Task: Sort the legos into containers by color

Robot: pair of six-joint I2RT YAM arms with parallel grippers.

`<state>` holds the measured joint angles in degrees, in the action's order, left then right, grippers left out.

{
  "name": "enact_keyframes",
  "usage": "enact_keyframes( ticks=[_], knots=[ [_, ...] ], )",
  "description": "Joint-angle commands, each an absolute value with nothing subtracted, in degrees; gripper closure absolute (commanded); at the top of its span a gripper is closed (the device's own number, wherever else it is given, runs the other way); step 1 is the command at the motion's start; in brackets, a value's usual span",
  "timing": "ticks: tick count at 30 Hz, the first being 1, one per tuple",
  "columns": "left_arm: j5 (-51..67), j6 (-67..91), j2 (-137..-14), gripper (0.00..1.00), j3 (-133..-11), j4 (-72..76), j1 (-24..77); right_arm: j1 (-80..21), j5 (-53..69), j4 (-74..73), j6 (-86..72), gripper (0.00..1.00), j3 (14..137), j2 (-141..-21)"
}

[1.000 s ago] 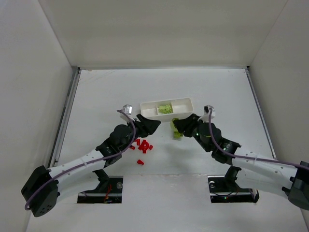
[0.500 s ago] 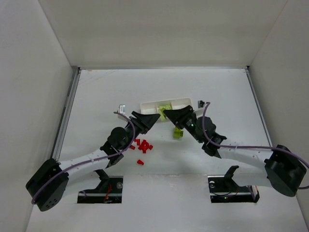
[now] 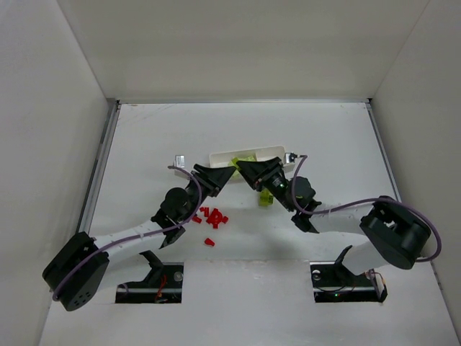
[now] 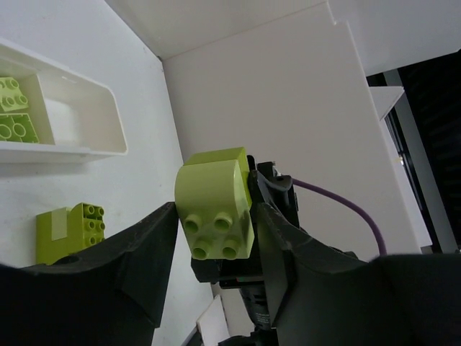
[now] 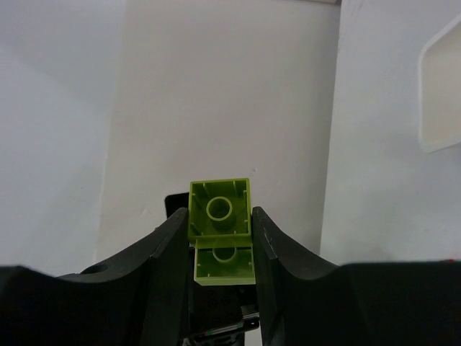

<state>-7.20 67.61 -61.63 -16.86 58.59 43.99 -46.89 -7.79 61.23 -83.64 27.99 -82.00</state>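
My right gripper (image 3: 242,166) is shut on a yellow-green lego (image 5: 220,209), held above the front edge of the white tray (image 3: 263,151). A second yellow-green piece (image 5: 225,264) sits just under it. My left gripper (image 3: 230,171) is tip to tip with the right one. Its jaws are apart, and the same rounded lego (image 4: 214,205) shows in the gap between them, studs toward me. More yellow-green legos (image 4: 13,108) lie in the tray's middle compartment. Another (image 3: 265,198) lies on the table. Red legos (image 3: 213,215) lie in a loose pile by the left arm.
White walls enclose the table on three sides. One red lego (image 3: 209,241) lies apart, nearer the arm bases. The tray's end compartment (image 4: 75,119) holds nothing. The tray's corner (image 5: 443,94) shows at the right of the right wrist view.
My right gripper rose from the loose yellow-green legos on the table to the tray's front edge, carrying one. My left gripper moved up and slightly back to meet it.
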Motion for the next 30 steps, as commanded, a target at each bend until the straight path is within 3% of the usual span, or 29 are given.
enact_keyframes(
  ticks=[1,12,22,26,30],
  knots=[
    [-7.7,67.9,-60.6,0.58,-17.8,63.5,43.5,-46.6,-6.9,73.2,-88.6,0.72,27.2,-83.8],
    [-8.3,66.9,-57.6,0.77,-17.3,63.7,42.1,-46.1,-4.8,81.2,-94.0,0.72,26.8,-90.1],
    [-2.9,67.2,-51.0,0.85,-14.0,60.3,34.7,-40.0,-3.9,78.5,-90.8,0.72,21.4,-82.4],
    [-1.7,65.5,-49.0,0.85,-13.2,55.9,32.7,-36.0,-1.9,68.2,-84.2,0.72,20.8,-78.2],
    [1.4,60.3,-51.2,0.84,-17.0,49.4,33.3,-32.4,-3.2,44.6,-70.6,0.71,25.7,-72.4]
  ],
)
